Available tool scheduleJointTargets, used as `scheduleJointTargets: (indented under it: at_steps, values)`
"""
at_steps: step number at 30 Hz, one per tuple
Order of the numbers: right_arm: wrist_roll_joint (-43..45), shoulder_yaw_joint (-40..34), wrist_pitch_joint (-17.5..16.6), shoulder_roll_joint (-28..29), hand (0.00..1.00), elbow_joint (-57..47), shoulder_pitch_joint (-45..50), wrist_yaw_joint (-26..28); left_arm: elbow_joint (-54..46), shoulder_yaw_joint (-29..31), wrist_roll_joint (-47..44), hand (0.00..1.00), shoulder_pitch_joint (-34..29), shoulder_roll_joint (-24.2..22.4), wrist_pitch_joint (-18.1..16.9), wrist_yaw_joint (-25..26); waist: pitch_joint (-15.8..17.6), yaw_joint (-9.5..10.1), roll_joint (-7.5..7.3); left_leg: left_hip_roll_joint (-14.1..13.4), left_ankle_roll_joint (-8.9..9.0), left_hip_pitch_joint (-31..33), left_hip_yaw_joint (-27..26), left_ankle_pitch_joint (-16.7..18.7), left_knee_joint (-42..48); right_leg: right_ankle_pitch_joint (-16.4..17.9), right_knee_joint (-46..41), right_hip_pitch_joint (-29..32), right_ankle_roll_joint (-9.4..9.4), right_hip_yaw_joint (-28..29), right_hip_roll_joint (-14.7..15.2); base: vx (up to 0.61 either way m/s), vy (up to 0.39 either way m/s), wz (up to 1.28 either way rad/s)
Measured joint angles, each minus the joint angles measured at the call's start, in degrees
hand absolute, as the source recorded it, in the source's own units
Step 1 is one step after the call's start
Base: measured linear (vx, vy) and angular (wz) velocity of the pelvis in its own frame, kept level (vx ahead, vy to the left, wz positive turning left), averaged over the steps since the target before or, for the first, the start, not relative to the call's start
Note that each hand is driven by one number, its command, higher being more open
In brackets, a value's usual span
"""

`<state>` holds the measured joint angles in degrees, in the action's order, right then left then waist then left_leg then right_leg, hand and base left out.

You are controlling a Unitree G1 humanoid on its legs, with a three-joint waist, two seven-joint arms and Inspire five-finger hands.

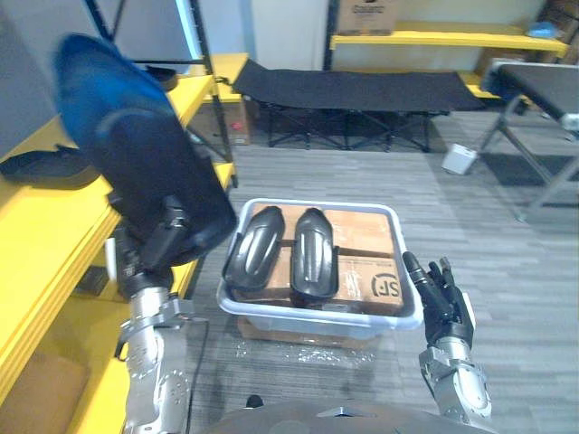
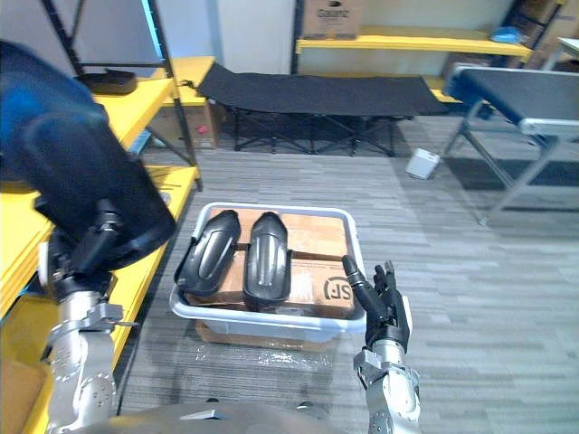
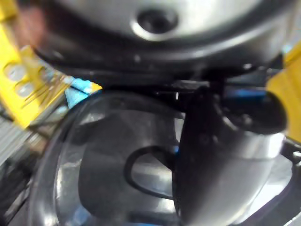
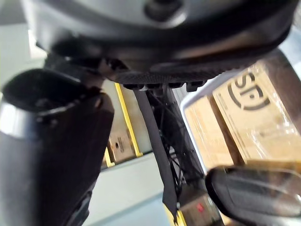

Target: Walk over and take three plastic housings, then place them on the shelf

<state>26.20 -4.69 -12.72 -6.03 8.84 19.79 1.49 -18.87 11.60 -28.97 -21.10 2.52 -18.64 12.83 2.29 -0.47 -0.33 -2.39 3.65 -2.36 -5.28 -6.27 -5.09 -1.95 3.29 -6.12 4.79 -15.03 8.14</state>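
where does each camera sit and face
left eye view: on the head, facing down at a white plastic bin with two black plastic housings; left hand and right hand show
right eye view: beside it, same scene, same hands
left wrist view: along the left hand's thumb into a held third housing
right wrist view: past the open right hand at brown cardboard boxes

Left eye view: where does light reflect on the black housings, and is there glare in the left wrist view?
Left eye view: blue sheen on top of the held housing above the left hand; pale streaks along the two housings in the bin. Left wrist view: white highlights on the held housing's surface.
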Motion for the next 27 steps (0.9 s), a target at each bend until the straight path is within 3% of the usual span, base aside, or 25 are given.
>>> scheduleJointTargets:
  at_steps: [4, 5, 9, 13, 14, 15, 18, 21, 22, 24, 25, 26, 27]
  values:
    - [1.8, 3.4, 0.9, -0.4, 1.00, 1.7, -4.5, 1.9, -2.1, 5.4, 0.0, 0.00, -3.5, -2.4, -1.1, 0.1, -0.2, 3.73, -0.13, 0.6, 0.00, 1.9, 5.1, -1.0, 0.0, 0.5, 0.0, -1.1, 0.25, -5.4, 0.0, 0.02, -0.033, 0.68]
    - [2.4, 4.7, 1.1, -0.5, 1.00, 2.8, -7.3, 2.7, -2.1, 6.7, 0.0, 0.00, -5.1, -3.3, -1.3, -0.3, -0.2, 5.42, -0.23, 0.9, -0.37, 2.3, 6.6, -1.5, 0.1, 0.6, 0.1, -1.5, 0.32, -6.8, 0.1, 0.02, -0.024, 0.63]
    - [3.9, 7.7, 1.2, -0.4, 1.00, 4.1, -13.2, 3.0, -2.1, 8.3, -0.3, 0.00, -8.0, -5.0, -1.3, -3.1, -0.2, 8.28, -0.97, 1.9, -0.43, 3.3, 10.1, -1.8, 0.0, 1.5, 0.5, -2.9, 0.46, -10.7, 0.8, 0.00, -0.005, 0.52]
    - [3.5, 9.6, 2.3, -0.3, 1.00, 4.2, -15.6, 1.4, -2.1, 9.3, -0.6, 0.00, -8.6, -5.0, -1.3, -6.5, 0.2, 8.73, -1.67, 2.5, -1.05, 4.1, 13.3, -2.1, 0.0, 4.5, -4.9, -1.7, 0.61, -11.0, 1.6, 0.01, -0.007, 0.46]
    - [3.4, 9.7, 2.3, -0.3, 1.00, 4.2, -15.2, 0.5, -2.1, 8.9, -1.0, 0.00, -8.4, -4.6, -1.3, -7.9, 0.5, 7.90, -1.52, 3.2, -1.43, 4.7, 15.2, -2.4, 0.0, 6.4, -6.6, -1.2, 0.19, -7.8, 1.6, 0.03, 0.010, 0.87]
    - [3.4, 9.0, 2.3, -0.4, 1.00, 4.0, -14.4, -0.3, -2.0, 8.1, -1.4, 0.00, -7.7, -4.2, -1.3, -9.6, 0.5, 6.77, -2.44, 3.9, -1.69, 5.2, 17.3, -2.9, 0.0, 8.2, -7.8, -1.0, 0.67, -5.5, 1.3, 0.02, -0.009, 0.95]
    - [3.4, 6.3, 2.7, -0.4, 1.00, 4.0, -12.9, -0.5, -2.0, 6.7, -2.2, 0.00, -7.5, -3.9, -1.3, -11.6, 1.3, 6.63, -2.49, 4.2, -1.64, 5.2, 19.0, -3.3, 0.0, 9.9, -9.8, -0.9, 0.13, -5.4, 1.0, -0.03, -0.070, 0.51]
    - [3.4, 3.6, 3.2, -1.2, 1.00, 3.6, -12.1, -0.1, -2.0, 6.6, -2.4, 0.00, -7.6, -3.9, -1.3, -11.7, 2.0, 6.56, -1.76, 4.1, -1.19, 5.9, 20.2, -4.2, 0.2, 10.2, -10.4, -0.9, -0.02, -6.3, 0.4, -0.07, -0.066, 0.19]
    - [3.3, 2.3, 3.3, -2.4, 1.00, 3.6, -11.7, 0.7, -1.9, 6.2, -2.4, 0.00, -7.8, -4.0, -1.2, -11.7, 2.9, 6.51, -0.61, 3.8, -0.85, 6.0, 20.8, -4.5, 0.3, 10.4, -10.7, -0.9, -0.37, -6.4, -0.2, -0.05, -0.055, 0.16]
    - [3.3, 1.5, 3.3, -3.0, 1.00, 3.6, -11.5, 1.0, -1.8, 6.0, -2.4, 0.00, -7.8, -4.1, -1.2, -11.7, 3.7, 6.34, 0.09, 3.7, -0.95, 6.0, 21.1, -4.5, 0.4, 10.9, -11.5, -0.9, -0.51, -6.7, -0.3, -0.07, -0.060, 0.18]
    - [3.3, 0.6, 3.3, -3.1, 1.00, 3.6, -11.5, 1.2, -1.6, 6.0, -2.4, 0.00, -7.8, -4.2, -1.1, -11.7, 4.2, 6.08, 0.59, 3.6, -1.72, 6.7, 19.3, -3.1, 1.4, 11.2, -12.1, -1.0, -0.63, -7.3, -0.3, -0.11, -0.095, 0.78]
    - [3.1, -2.4, 3.3, -3.0, 1.00, 2.1, -10.6, 1.7, 0.1, 5.7, -2.7, 0.00, -6.8, -4.1, -1.1, -12.5, 5.2, 4.13, 1.81, 0.7, -4.88, 9.1, 7.0, -0.9, 5.4, 11.1, -12.0, -2.5, -0.41, -11.1, -0.2, -0.09, -0.088, 1.16]
    - [1.7, -4.7, 3.2, -3.0, 1.00, 0.8, -9.6, 1.7, 2.0, 4.6, -2.7, 0.00, -5.7, -4.1, -1.1, -12.9, 5.9, 3.30, 2.58, -1.0, -5.87, 9.3, 0.6, -0.2, 6.4, 11.1, -12.0, -4.0, -0.46, -13.4, -0.2, -0.06, -0.088, 1.44]
